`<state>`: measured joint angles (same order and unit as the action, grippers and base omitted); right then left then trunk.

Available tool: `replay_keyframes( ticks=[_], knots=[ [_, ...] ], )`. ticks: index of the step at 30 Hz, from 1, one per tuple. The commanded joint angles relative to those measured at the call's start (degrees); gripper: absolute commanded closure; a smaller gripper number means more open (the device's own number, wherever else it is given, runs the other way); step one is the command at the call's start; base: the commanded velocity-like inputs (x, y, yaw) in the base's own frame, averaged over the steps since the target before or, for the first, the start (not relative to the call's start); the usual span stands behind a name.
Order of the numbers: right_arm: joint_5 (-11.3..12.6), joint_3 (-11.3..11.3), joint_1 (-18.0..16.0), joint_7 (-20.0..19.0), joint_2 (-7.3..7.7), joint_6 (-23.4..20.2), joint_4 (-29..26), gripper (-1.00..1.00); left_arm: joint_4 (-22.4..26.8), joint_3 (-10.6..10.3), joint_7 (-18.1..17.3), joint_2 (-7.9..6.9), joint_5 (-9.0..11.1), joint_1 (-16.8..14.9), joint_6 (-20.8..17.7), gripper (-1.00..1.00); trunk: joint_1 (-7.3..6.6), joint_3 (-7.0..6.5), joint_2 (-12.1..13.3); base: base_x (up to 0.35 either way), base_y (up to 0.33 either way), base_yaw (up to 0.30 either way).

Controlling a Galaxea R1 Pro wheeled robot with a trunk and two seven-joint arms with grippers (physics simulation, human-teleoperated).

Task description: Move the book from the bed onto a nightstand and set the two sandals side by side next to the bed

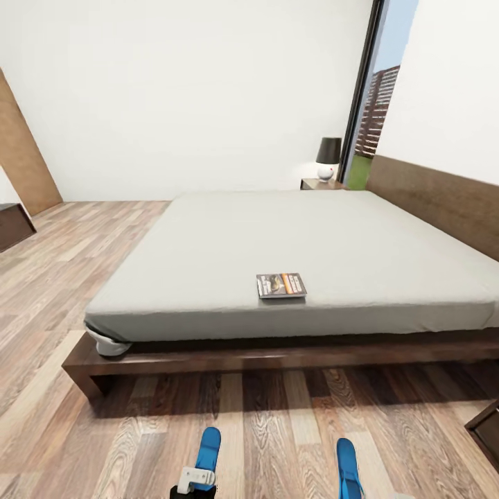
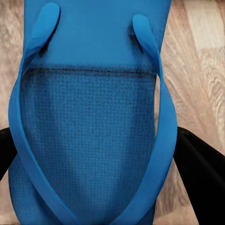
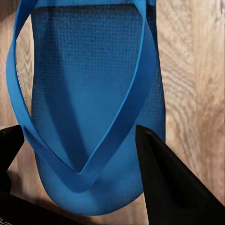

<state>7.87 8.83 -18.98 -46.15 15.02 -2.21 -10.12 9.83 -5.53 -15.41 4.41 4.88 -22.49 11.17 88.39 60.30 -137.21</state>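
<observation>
White walls meet brown plank floor; a dark-shaded lamp stands beside the tall window.

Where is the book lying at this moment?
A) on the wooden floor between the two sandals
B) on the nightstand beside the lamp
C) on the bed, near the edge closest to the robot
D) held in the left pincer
C: in the head view the book lies flat on the grey mattress of the bed, close to its near edge.

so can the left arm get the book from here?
Probably not yet. The left tool has its fingers either side of a sandal down on the floor, while the book lies further off on the bed, beyond its frame.
</observation>
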Motion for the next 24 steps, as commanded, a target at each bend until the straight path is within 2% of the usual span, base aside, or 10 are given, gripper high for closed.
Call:
replay_keyframes(
  ticks=[1, 21, 24],
  knots=[
    [0.30, 0.11, -0.01, -0.05, 0.01, -0.25, 0.01, 1.00, -0.10, -0.45, -0.05, -0.02, 0.50, -0.05, 0.22, 1.00, -0.01, 0.05, -0.02, 0.000, 0.000, 0.273],
    [0.66, 0.21, -0.01, 0.05, 0.44, -0.25, 0.01, 1.00, -0.08, -0.36, -0.05, -0.10, 0.54, -0.09, 0.22, 1.00, -0.01, 0.03, -0.02, 0.000, 0.000, 0.018],
    [0.66, 0.22, -0.01, 0.06, 0.54, -0.18, 0.01, 1.00, 1.09, -0.07, 0.84, -0.37, 0.79, -0.19, -0.11, 1.00, -0.01, 0.03, -0.02, 0.000, 0.000, 0.000]
  ],
)
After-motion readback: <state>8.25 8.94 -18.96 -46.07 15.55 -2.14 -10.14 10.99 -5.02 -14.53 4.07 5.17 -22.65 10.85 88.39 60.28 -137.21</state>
